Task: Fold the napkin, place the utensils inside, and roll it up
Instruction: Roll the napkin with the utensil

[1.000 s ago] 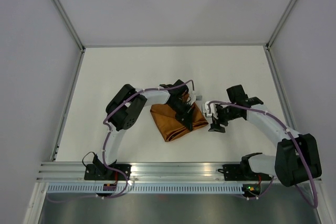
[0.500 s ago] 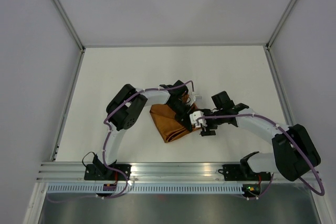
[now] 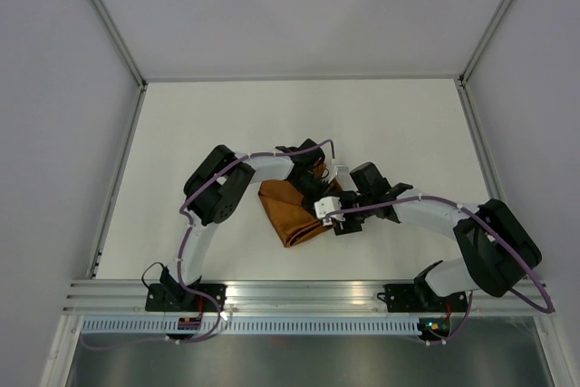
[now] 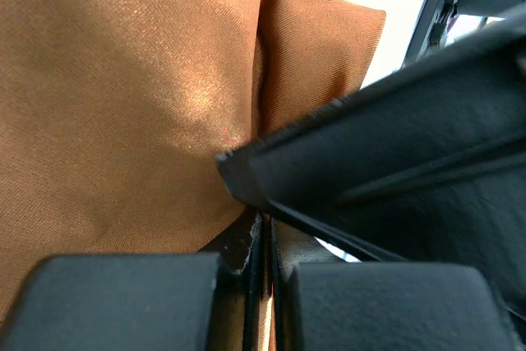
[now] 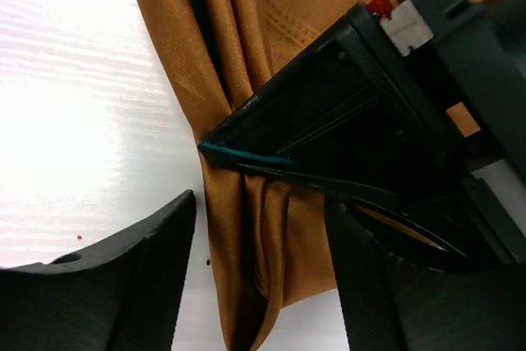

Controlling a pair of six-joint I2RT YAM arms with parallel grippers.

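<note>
I see the left gripper [image 4: 263, 262] pinched tight on a fold of the napkin [image 3: 290, 215], which lies folded on the table [image 3: 227, 124] mid-frame in the top view, while my right gripper [image 5: 259, 228] hangs spread, one finger either side of the cloth's edge.

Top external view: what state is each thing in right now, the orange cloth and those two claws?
napkin, folded and bunched, lying on the table, one fold pinched.
left gripper, shut on the napkin.
right gripper, open, its fingers on either side of the napkin's edge.
</note>
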